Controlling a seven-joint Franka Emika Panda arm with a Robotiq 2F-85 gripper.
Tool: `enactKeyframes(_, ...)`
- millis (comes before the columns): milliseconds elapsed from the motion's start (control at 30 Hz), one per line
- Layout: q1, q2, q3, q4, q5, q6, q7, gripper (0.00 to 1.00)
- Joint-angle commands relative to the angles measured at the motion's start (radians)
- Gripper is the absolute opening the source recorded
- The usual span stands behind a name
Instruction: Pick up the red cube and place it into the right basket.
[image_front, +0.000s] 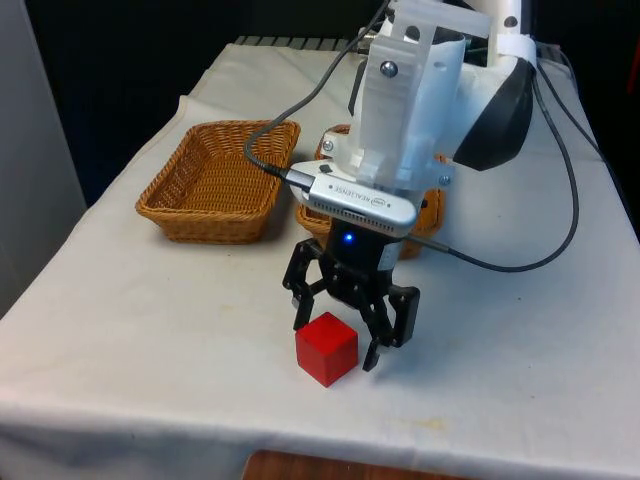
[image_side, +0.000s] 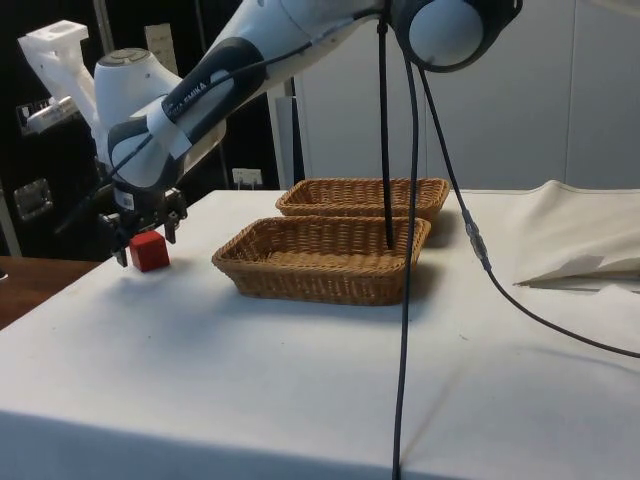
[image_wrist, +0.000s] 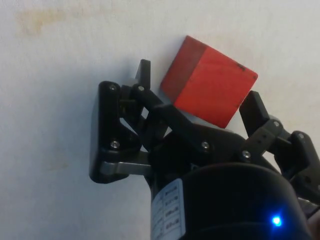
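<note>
step: grasp approach | hand (image_front: 336, 340) spread, unclenched, straddling red cube (image_front: 326, 348) on desk (image_front: 150, 340) | next: you clench, lift, carry to right basket (image_side: 322, 257)

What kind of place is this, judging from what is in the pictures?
Probably a robotics lab or test room, not a home. A table under a white cloth holds just a red cube and two wicker baskets, the robot's hand hangs over the cube, and dark cabinets stand behind.
</note>
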Motion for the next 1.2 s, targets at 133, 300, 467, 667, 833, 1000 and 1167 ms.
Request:
enactKeyframes(133, -0.001, 0.001, -0.001, 0.002, 0.0, 0.0, 0.001, 1.0)
enactKeyframes(300, 0.0, 0.0, -0.001, 0.0, 0.0, 0.0, 0.0, 0.39)
enactKeyframes(467, 0.0, 0.0, -0.002, 0.001, 0.0, 0.0, 0.0, 0.06)
enactKeyframes(667, 0.0, 0.0, -0.002, 0.001, 0.0, 0.0, 0.0, 0.06)
enactKeyframes(833, 0.006, -0.034, -0.01, -0.022, 0.0, -0.013, -0.01, 0.06)
enactKeyframes(1000, 0.012, -0.065, -0.013, -0.043, 0.003, -0.029, -0.017, 0.06)
enactKeyframes(1167, 0.016, -0.092, -0.012, -0.064, 0.004, -0.039, -0.022, 0.06)
